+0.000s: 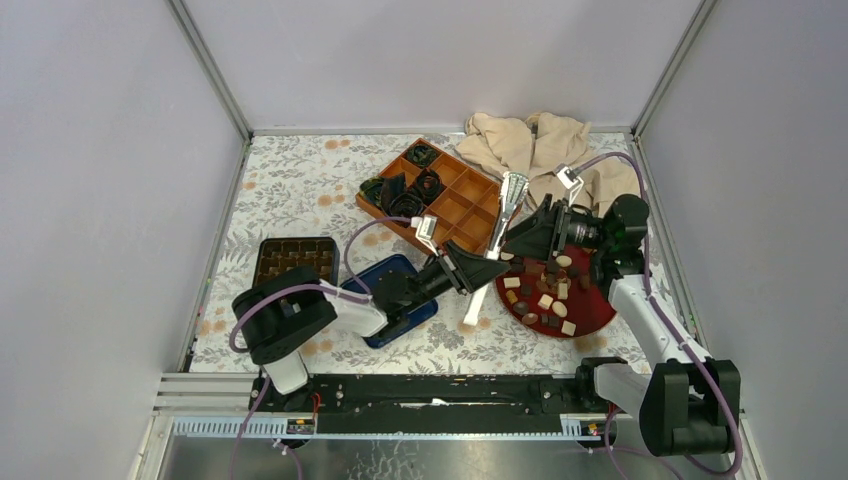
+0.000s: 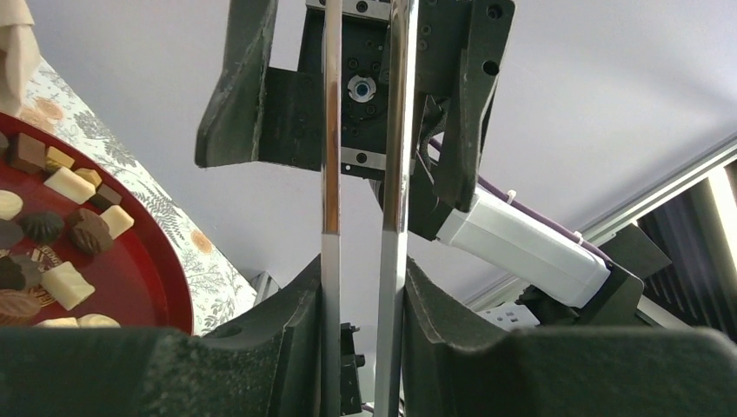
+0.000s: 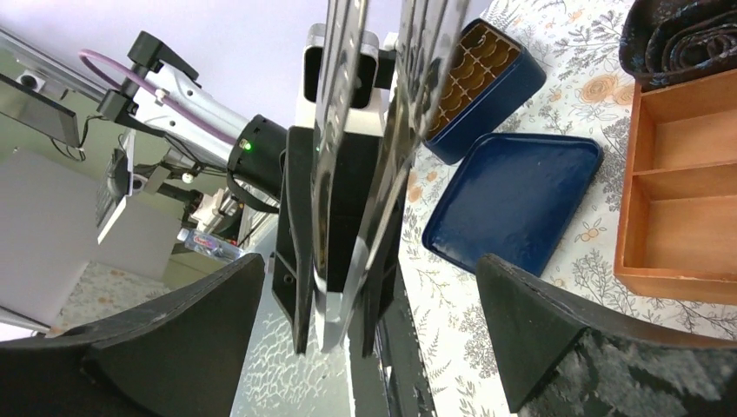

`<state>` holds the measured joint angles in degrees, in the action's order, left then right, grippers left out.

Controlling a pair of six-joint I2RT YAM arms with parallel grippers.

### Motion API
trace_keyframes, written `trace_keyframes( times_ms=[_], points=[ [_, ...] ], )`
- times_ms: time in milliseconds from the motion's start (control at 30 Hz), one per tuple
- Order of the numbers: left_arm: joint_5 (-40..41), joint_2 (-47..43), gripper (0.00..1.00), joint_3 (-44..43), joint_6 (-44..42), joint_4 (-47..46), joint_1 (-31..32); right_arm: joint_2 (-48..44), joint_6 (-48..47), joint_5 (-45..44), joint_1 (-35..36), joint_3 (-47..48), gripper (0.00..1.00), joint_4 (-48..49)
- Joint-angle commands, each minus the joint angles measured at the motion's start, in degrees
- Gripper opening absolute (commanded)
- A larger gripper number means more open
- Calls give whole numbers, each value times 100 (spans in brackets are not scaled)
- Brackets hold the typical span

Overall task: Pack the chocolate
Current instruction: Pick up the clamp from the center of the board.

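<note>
Left arm's got the tongs, chocolate sitting on the red plate

Near the table's right edge, the red plate (image 1: 592, 314) carries all the chocolate (image 1: 545, 300), dark, brown and cream bits mixed. The left gripper (image 1: 466, 268) is clamped on the metal tongs (image 1: 500, 225), while the right gripper (image 1: 515, 238) sits spread wide around them, not touching. Mid-table lies a blue lid (image 1: 392, 270), and toward the left edge a blue tin (image 1: 295, 258) holds a brown moulded tray. Further back, a wooden divider box (image 1: 470, 205) has dark rolled-up cloths (image 1: 405, 190) at its left end. A beige cloth (image 1: 520, 140) fills the far right corner.
</note>
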<state>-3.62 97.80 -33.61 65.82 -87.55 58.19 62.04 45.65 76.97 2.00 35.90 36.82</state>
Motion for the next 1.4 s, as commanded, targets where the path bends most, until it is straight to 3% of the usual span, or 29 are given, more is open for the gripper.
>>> trace_keyframes(
  times_ms=[0, 133, 233, 367, 600, 733, 1033, 1267, 1367],
  points=[
    [-180, 233, 10, -447, -16, -487, 96, -44, 430, -434, 196, -16, 100, 717],
    [-244, 477, 10, -722, 38, -491, 152, -36, 699, -642, 274, -102, 98, 1027],
    [-230, 563, 11, -807, 45, -491, 182, -8, 829, -733, 275, -126, 87, 1091],
    [-181, 563, 13, -826, 58, -497, 192, -37, 957, -822, 267, -175, 36, 1158],
    [72, 418, 21, -702, 16, -509, 221, -39, 1219, -846, 219, -214, 11, 1306],
    [270, 355, 31, -659, -76, -517, 267, -19, 1482, -913, 125, -267, 9, 1490],
    [585, 231, 43, -598, -270, -518, 315, -34, 1692, -938, 3, -323, 9, 1697],
    [570, 295, 34, -644, -222, -518, 324, -12, 1689, -958, 1, -335, 10, 1706],
    [556, 295, 19, -658, -231, -518, 324, -14, 1661, -948, -3, -334, 12, 1706]
  ],
)
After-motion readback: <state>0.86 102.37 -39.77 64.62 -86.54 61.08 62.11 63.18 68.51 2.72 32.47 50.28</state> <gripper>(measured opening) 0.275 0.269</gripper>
